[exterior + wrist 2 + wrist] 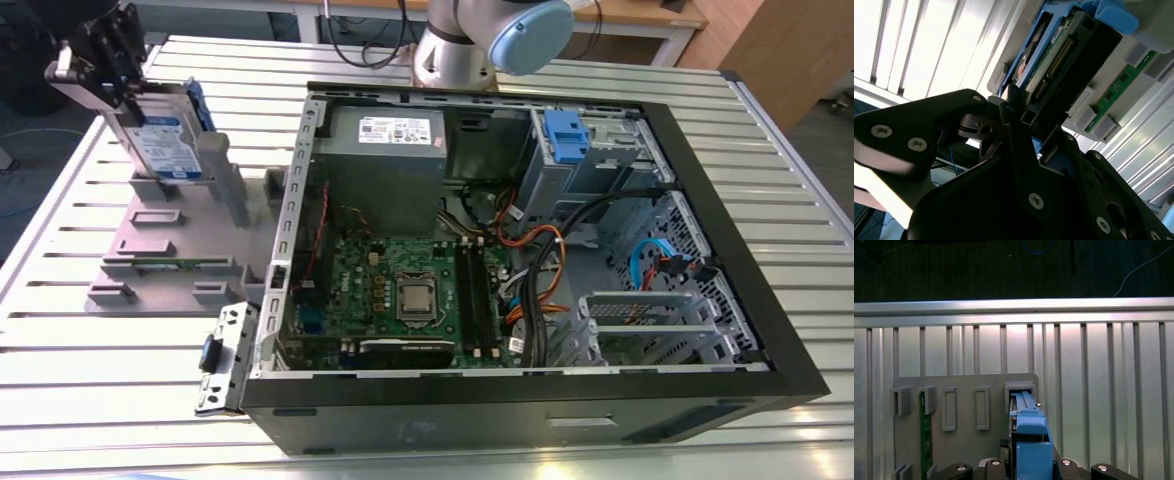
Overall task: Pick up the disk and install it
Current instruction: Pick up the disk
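The disk (171,140) stands upright on edge at the far end of the grey plastic stand (174,240), at the exterior view's left; its white-and-blue label and blue carrier show. My gripper (130,92) reaches down onto its top edge and is shut on it. In the first wrist view the disk's blue carrier (1029,440) sits between the jaws of the gripper (1030,463), over a slot of the stand (964,390). The second wrist view shows the disk's connector edge (1059,55) held in the gripper (1024,117). Whether the disk's lower edge still rests in the slot, I cannot tell.
An open black computer case (747,330) lies on the slatted metal table (54,330), to the exterior view's right of the stand. Inside are a grey power supply (387,150), a blue-tabbed drive cage (587,150), the motherboard (400,290) and cables. A green board (926,435) stands in the stand.
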`<act>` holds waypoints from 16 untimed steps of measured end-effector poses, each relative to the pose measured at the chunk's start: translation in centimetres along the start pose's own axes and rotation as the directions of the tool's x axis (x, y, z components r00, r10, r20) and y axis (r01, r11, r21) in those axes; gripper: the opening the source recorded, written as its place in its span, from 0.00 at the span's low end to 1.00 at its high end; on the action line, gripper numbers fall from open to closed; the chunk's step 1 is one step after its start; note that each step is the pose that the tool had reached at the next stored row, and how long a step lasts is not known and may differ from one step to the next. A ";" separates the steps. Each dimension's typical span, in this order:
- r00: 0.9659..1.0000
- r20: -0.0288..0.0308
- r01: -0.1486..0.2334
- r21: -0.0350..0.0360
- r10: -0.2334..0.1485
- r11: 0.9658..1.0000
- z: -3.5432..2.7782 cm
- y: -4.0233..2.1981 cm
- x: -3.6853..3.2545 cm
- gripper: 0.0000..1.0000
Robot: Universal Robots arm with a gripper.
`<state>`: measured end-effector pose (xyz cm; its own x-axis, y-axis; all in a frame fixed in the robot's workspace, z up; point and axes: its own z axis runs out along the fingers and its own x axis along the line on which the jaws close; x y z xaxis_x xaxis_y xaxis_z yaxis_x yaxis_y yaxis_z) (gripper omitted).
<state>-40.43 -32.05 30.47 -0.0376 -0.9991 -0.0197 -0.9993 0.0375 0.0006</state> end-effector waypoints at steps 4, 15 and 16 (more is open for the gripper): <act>1.000 0.000 0.000 0.000 0.000 1.000 -0.08 0.00 0.00 0.36; 1.000 0.000 0.000 0.000 0.000 1.000 -0.35 0.00 -0.01 0.36; 1.000 0.000 0.000 0.000 0.000 1.000 -0.37 0.00 -0.01 0.36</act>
<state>-40.43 -32.05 30.84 -0.0376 -0.9991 -0.0197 -0.9993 0.0376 0.0006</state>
